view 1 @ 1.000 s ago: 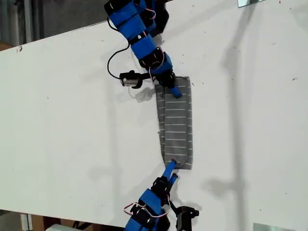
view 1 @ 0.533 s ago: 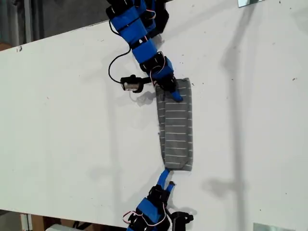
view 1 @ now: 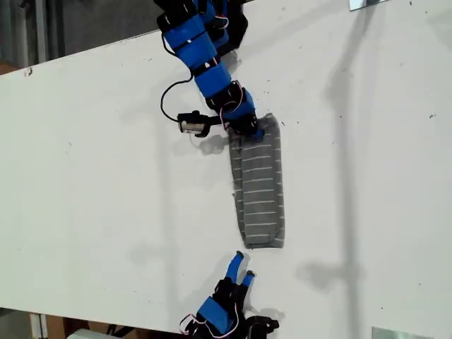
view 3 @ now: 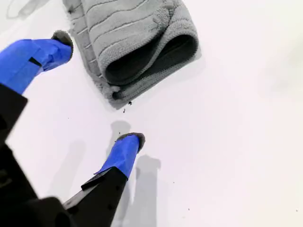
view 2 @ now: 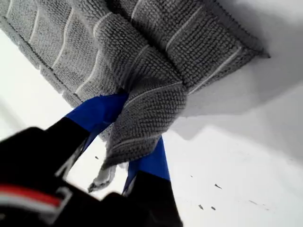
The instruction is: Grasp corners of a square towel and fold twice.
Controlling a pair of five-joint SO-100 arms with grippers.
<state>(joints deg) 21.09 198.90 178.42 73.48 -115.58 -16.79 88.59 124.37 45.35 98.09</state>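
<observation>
The towel [view 1: 258, 187], grey with thin white stripes, lies folded into a narrow strip on the white table [view 1: 99, 176]. My first gripper [view 1: 254, 131] is at the strip's far end, and in the first wrist view it [view 2: 135, 137] is shut on a bunched corner [view 2: 142, 109] of the towel [view 2: 156, 38], with a small pale tag [view 2: 102, 177] hanging below. My second gripper [view 1: 240, 270] stands open just short of the strip's near end. In the second wrist view its fingers [view 3: 123, 153] are spread on bare table and the towel's folded end [view 3: 137, 38] lies free beyond them.
A black cable and a small camera [view 1: 189, 122] stick out from the first arm toward the exterior view's left. Metal plates sit at the exterior view's top right [view 1: 367, 3] and bottom right [view 1: 395, 333]. The table's edge runs along the exterior view's upper left.
My second gripper let go of the towel's near end, opened and drew back toward the exterior view's bottom. My first gripper stayed shut on the far end, shifting slightly.
</observation>
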